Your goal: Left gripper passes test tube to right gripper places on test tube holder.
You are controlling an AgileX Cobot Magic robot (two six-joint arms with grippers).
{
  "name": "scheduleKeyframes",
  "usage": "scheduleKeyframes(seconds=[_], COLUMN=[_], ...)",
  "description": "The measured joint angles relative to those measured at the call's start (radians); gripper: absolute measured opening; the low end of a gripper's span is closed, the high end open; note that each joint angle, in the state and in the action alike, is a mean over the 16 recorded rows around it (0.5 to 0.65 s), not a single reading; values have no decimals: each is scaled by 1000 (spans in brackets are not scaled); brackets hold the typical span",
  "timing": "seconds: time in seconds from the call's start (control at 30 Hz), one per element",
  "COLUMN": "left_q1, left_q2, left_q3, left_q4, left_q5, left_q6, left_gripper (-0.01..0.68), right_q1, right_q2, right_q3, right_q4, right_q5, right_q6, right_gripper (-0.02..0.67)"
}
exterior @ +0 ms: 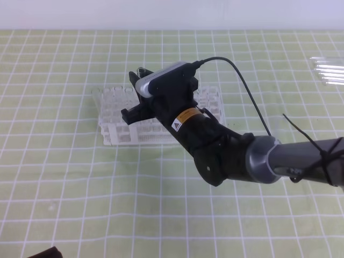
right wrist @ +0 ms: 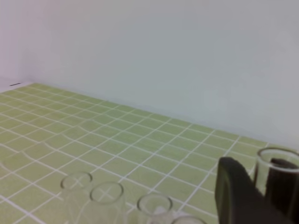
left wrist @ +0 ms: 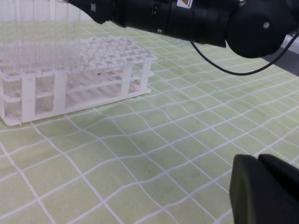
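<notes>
Between the right end effector's [right wrist: 261, 191] fingers, a test tube [right wrist: 276, 175] is pinched upright above the test tube holder [exterior: 115, 115]. Slight misalignment could catch its base on the grid. Left end effector [left wrist: 264, 189]: state unclear.

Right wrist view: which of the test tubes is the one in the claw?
The test tube at far right, its rim highest, sits between the right claw fingers. The four lower rims to its left stand free of the claw.
</notes>
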Motion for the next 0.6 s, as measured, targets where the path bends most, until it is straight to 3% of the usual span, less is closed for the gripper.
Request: scheduleKeyframes(seconds=[0.6], left_q1=[0], left_q2=[-1], left_q3=[-1], left_q4=[0], left_q5=[2], left_q6=[0], left_gripper=[0], right_q1=[0], right_q2=[12], right_q3=[0], right_q4=[24], right_q5=[-7], right_q6=[0], right_gripper=[24])
